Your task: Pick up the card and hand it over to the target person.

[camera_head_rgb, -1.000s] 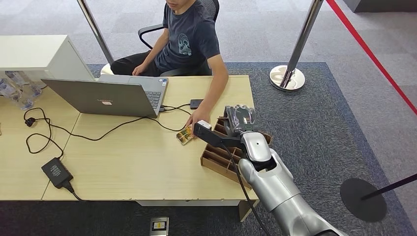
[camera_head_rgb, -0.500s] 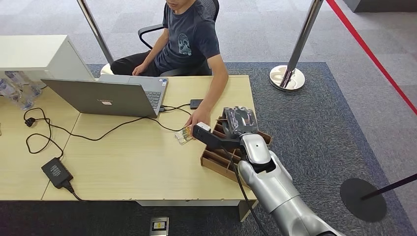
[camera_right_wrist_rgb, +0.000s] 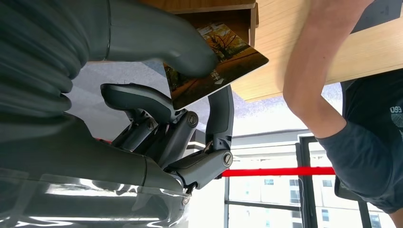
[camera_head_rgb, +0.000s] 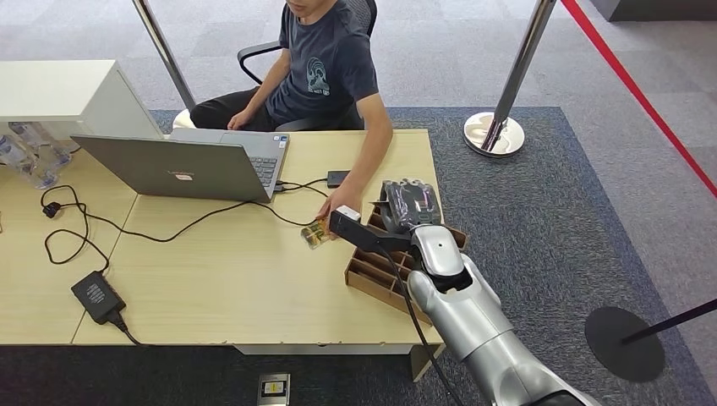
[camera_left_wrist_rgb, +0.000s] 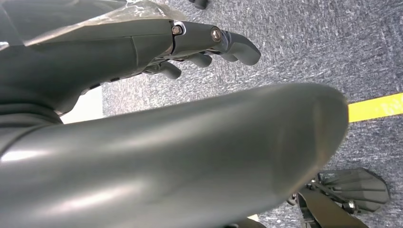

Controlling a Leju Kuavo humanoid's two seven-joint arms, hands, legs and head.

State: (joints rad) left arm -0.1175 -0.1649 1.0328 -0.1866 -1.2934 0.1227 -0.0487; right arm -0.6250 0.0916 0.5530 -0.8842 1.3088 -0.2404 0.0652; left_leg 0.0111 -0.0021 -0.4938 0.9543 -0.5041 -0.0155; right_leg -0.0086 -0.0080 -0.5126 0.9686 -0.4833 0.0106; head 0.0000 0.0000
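Observation:
In the right wrist view my right hand (camera_right_wrist_rgb: 157, 118) pinches a card (camera_right_wrist_rgb: 233, 54) with an autumn-tree picture between thumb and a finger. From the head view that right hand (camera_head_rgb: 406, 205) hovers over a brown cardboard organiser (camera_head_rgb: 372, 275) at the desk's right end, its back hiding the card. The seated person (camera_head_rgb: 325, 68) reaches an arm towards me. Their hand (camera_head_rgb: 340, 205) rests just left of mine on a second picture card (camera_head_rgb: 314, 235) lying on the desk. My left hand (camera_left_wrist_rgb: 209, 42) hangs over grey carpet, fingers loosely apart and holding nothing.
A grey laptop (camera_head_rgb: 182, 165), black cables (camera_head_rgb: 76, 224) and a power brick (camera_head_rgb: 97, 296) occupy the wooden desk (camera_head_rgb: 220, 288). A dark phone (camera_head_rgb: 337, 178) lies near the person's arm. Chrome stanchion posts (camera_head_rgb: 495, 131) and a red barrier belt (camera_head_rgb: 643, 93) stand beyond the desk.
My right hand has shifted slightly left and away from me over the organiser. The person's hand has nudged the desk card a little to the left.

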